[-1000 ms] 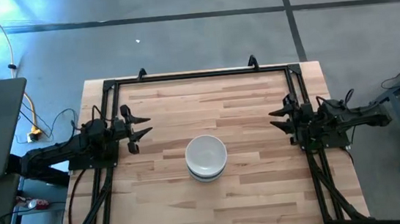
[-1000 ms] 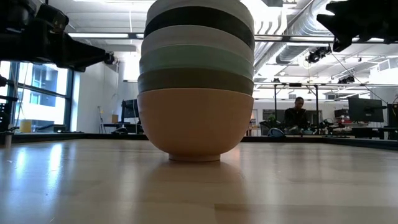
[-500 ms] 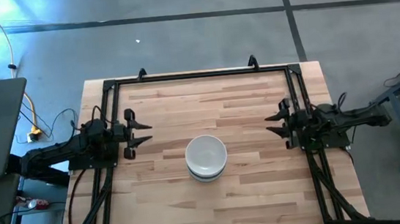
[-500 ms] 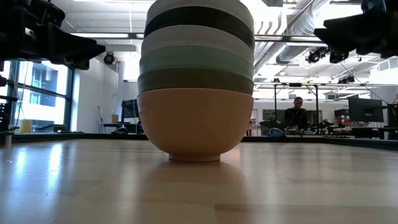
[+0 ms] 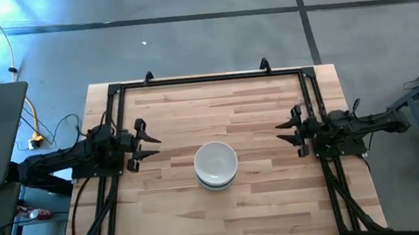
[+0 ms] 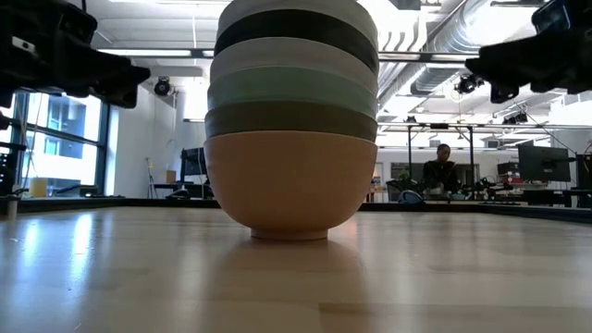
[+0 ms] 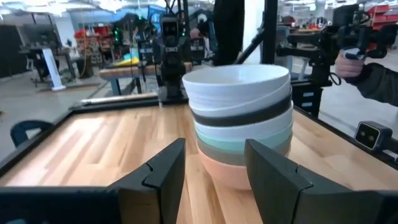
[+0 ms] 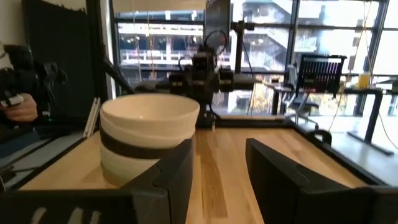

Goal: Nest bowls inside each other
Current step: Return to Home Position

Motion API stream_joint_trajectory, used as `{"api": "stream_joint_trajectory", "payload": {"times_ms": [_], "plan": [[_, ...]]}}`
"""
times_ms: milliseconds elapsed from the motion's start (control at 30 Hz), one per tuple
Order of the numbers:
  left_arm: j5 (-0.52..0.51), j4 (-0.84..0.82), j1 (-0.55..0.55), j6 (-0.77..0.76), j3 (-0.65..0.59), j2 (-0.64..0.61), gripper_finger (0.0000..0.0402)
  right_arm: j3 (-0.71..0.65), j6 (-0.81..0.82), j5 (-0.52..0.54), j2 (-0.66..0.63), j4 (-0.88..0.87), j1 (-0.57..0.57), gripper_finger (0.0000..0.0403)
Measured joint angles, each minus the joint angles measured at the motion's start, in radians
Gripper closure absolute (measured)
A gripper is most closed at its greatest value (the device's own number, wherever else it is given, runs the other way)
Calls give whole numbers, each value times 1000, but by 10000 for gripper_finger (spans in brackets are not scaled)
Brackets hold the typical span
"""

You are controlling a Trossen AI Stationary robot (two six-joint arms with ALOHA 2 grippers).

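The bowls (image 5: 216,165) stand nested in one stack at the table's middle. In the low view (image 6: 291,120) the peach-orange bowl is at the bottom, resting on its foot, with grey-taupe, mint green, white, black and white rims above it. My left gripper (image 5: 153,146) is open and empty to the stack's left, and its wrist view shows the stack (image 7: 239,124) ahead of the fingers (image 7: 214,168). My right gripper (image 5: 280,134) is open and empty to the stack's right, facing the stack (image 8: 146,137).
A black frame (image 5: 206,78) runs along the table's far edge and down both sides under the arms. A person (image 6: 442,171) sits far behind the table. A hand holding a device (image 7: 351,59) shows beyond the table's near edge.
Both grippers have shifted a little toward the table's near edge, the right one also slightly toward the bowls. Both stay open. The stack has not moved.
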Motion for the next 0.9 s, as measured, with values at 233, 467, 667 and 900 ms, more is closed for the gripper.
{"api": "stream_joint_trajectory", "payload": {"times_ms": [233,467,667,900], "plan": [[-20,1,0,-43,0,20,248,0,38,47,0,-72,0,261],[-25,0,0,-69,0,20,248,1,55,31,2,-84,0,261],[-39,0,0,-69,0,20,248,1,54,-95,2,-108,0,261],[-268,-23,0,-88,0,20,248,2,34,-116,2,-111,-3,261]]}}
